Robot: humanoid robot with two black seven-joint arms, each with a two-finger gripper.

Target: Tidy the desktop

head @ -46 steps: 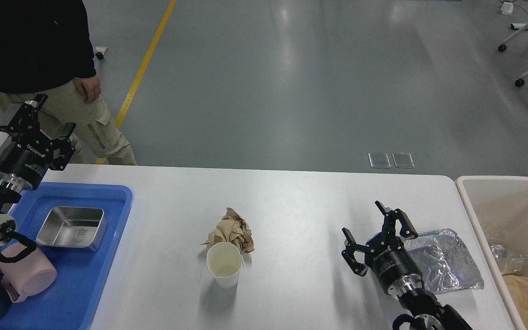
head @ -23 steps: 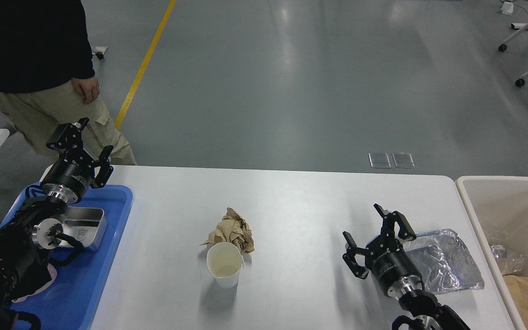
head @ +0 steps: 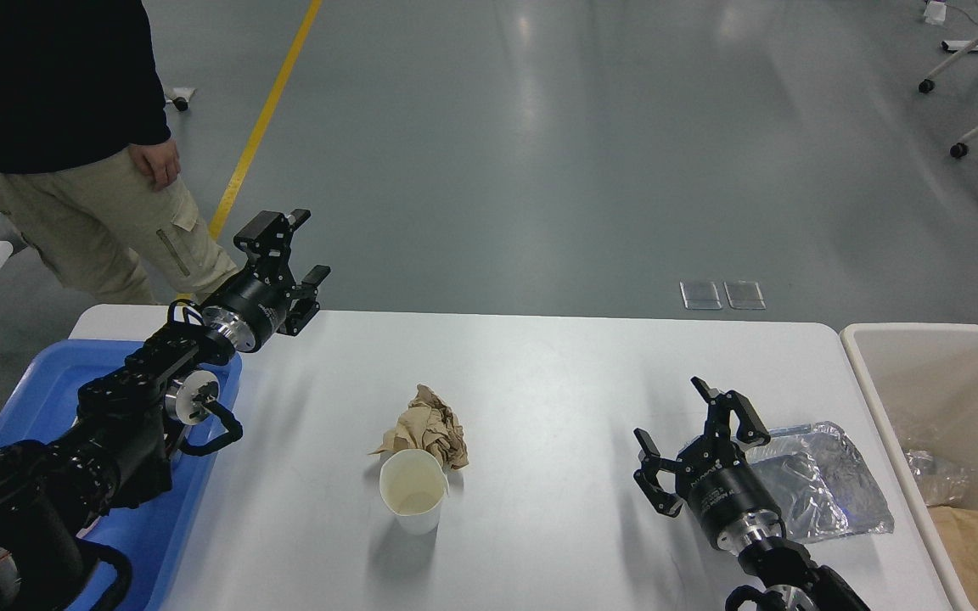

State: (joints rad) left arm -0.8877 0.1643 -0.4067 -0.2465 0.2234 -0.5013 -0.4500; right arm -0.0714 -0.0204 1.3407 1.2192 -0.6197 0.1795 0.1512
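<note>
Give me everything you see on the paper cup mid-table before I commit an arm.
The paper cup is white, cream inside, and looks like thin paper. It stands upright and open on the desktop, apparently empty, with its rim slightly bent at the right. The crumpled brown paper sits right behind it, seemingly touching the rim. Neither end effector is near it.

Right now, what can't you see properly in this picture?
Head view:
- Blue tray: the left arm covers most of it, so its contents are hidden.
- Beige bin: cut off by the right edge.
- Person: head cut off by the top edge.
- Paper cup: whether anything is inside is unclear.
</note>
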